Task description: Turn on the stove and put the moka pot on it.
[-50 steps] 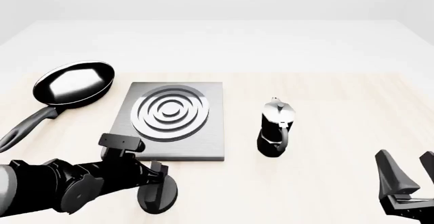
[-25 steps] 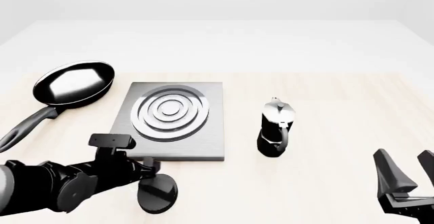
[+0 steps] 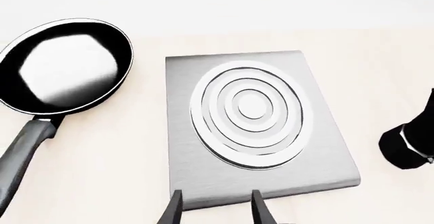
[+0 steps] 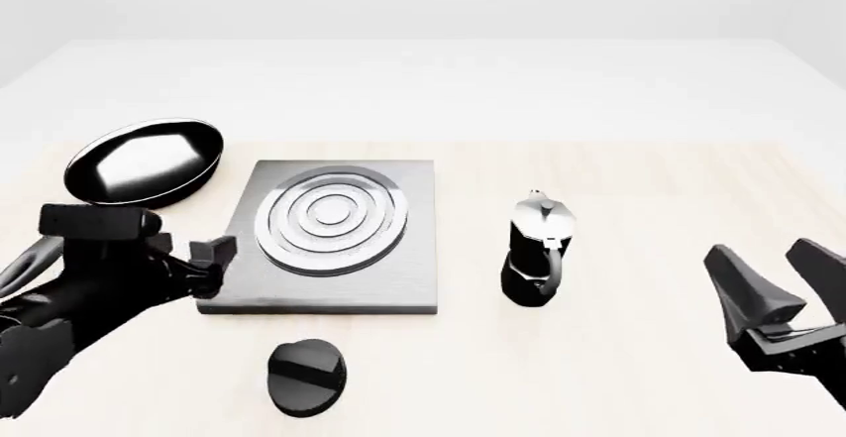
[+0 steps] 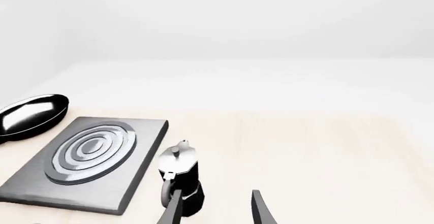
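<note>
The grey stove slab [image 4: 331,244] with its ring burner lies left of centre, nothing on it; it also shows in the left wrist view [image 3: 247,115] and the right wrist view [image 5: 88,155]. Its black round knob [image 4: 307,378] lies apart on the table in front of the slab, free. The moka pot [image 4: 540,254] stands upright right of the stove, and shows in the wrist views [image 3: 407,148] [image 5: 182,181]. My left gripper [image 4: 212,259] [image 3: 215,211] is open and empty over the slab's near-left corner. My right gripper [image 4: 764,254] [image 5: 213,209] is open and empty, at the far right, apart from the pot.
A black frying pan [image 4: 143,163] [image 3: 64,66] [image 5: 30,113] lies left of the stove, its handle pointing toward the near-left. The pale wooden table [image 4: 635,179] stretches behind and to the right of the pot.
My left gripper has pulled off the knob, moving left and toward the stove's near-left corner; the knob now shows fully. My right gripper has risen slightly.
</note>
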Robot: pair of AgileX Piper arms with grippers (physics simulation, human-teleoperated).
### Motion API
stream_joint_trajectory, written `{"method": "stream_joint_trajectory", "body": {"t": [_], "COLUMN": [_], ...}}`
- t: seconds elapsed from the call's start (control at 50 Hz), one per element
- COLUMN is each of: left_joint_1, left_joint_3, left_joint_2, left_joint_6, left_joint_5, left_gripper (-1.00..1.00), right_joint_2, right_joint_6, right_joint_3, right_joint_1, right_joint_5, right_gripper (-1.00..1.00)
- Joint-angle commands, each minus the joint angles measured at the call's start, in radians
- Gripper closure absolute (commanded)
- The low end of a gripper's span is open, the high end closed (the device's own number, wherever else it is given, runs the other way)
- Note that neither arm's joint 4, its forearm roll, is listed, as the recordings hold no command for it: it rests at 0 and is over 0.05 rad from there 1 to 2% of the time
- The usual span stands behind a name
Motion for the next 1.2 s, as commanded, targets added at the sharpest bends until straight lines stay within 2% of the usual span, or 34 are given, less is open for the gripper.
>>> {"method": "stream_joint_trajectory", "body": {"t": [0.02,0.06,0.08,0.12,0.14,0.18,0.2,0.24,0.28,0.3,0.32,0.34,0.38,0.4,0.42,0.44,0.46,0.5,0.52,0.58,0.62,0.64,0.68,0.78,0.98,1.2], "left_joint_1": [0.097,0.097,0.127,0.158,0.165,0.191,0.174,0.189,0.232,0.232,0.232,0.265,0.254,0.287,0.278,0.281,0.301,0.296,0.311,0.319,0.320,0.315,0.335,0.323,0.310,0.312], "left_joint_3": [0.017,0.027,0.039,0.053,0.058,0.088,0.109,0.144,0.196,0.219,0.230,0.252,0.279,0.295,0.303,0.309,0.318,0.328,0.334,0.366,0.361,0.353,0.360,0.362,0.375,0.379], "left_joint_2": [-0.229,-0.264,-0.314,-0.334,-0.338,-0.339,-0.366,-0.421,-0.519,-0.517,-0.526,-0.578,-0.655,-0.765,-0.801,-0.831,-0.911,-0.969,-1.016,-0.967,-1.012,-1.015,-0.993,-1.058,-1.051,-1.019], "left_joint_6": [-0.004,-0.034,-0.026,-0.071,-0.064,-0.102,-0.131,-0.147,-0.099,-0.144,-0.137,-0.093,-0.115,-0.070,-0.097,-0.088,-0.049,-0.076,-0.044,-0.074,-0.064,-0.082,-0.091,-0.069,-0.077,-0.082], "left_joint_5": [0.004,0.000,-0.004,-0.011,-0.014,-0.042,-0.050,-0.063,-0.084,-0.105,-0.113,-0.112,-0.089,-0.049,-0.029,-0.018,0.014,0.044,0.065,0.035,0.063,0.070,0.048,0.081,0.081,0.058], "left_gripper": [-1.00,-1.00,-1.00,-1.00,-1.00,-1.00,-1.00,-1.00,-1.00,-1.00,-1.00,-1.00,-1.00,-1.00,-1.00,-1.00,-1.00,-1.00,-1.00,-1.00,-1.00,-1.00,-1.00,-1.00,-1.00,-1.00], "right_joint_2": [0.082,0.109,0.120,0.144,0.146,0.165,0.175,0.195,0.210,0.223,0.230,0.235,0.257,0.266,0.270,0.276,0.278,0.286,0.289,0.310,0.315,0.322,0.338,0.373,0.442,0.539], "right_joint_6": [0.032,0.063,0.048,0.037,0.046,0.068,0.074,0.081,0.075,0.065,0.061,0.059,0.046,0.048,0.052,0.053,0.056,0.066,0.078,0.070,0.076,0.086,0.085,0.103,0.135,0.143], "right_joint_3": [-0.173,-0.189,-0.205,-0.230,-0.238,-0.252,-0.260,-0.273,-0.292,-0.303,-0.308,-0.317,-0.324,-0.326,-0.327,-0.327,-0.328,-0.327,-0.325,-0.315,-0.309,-0.304,-0.295,-0.279,-0.238,-0.199], "right_joint_1": [0.077,0.102,0.103,0.108,0.109,0.111,0.115,0.129,0.141,0.150,0.151,0.157,0.163,0.168,0.170,0.169,0.172,0.176,0.175,0.175,0.172,0.175,0.173,0.179,0.177,0.194], "right_joint_5": [0.130,0.132,0.139,0.153,0.159,0.168,0.172,0.180,0.192,0.201,0.205,0.211,0.218,0.218,0.218,0.218,0.217,0.213,0.208,0.190,0.183,0.173,0.158,0.121,0.026,-0.076], "right_gripper": [-1.00,-1.00,-1.00,-1.00,-1.00,-1.00,-1.00,-1.00,-1.00,-1.00,-1.00,-1.00,-1.00,-1.00,-1.00,-1.00,-1.00,-1.00,-1.00,-1.00,-1.00,-1.00,-1.00,-1.00,-1.00,-1.00]}}
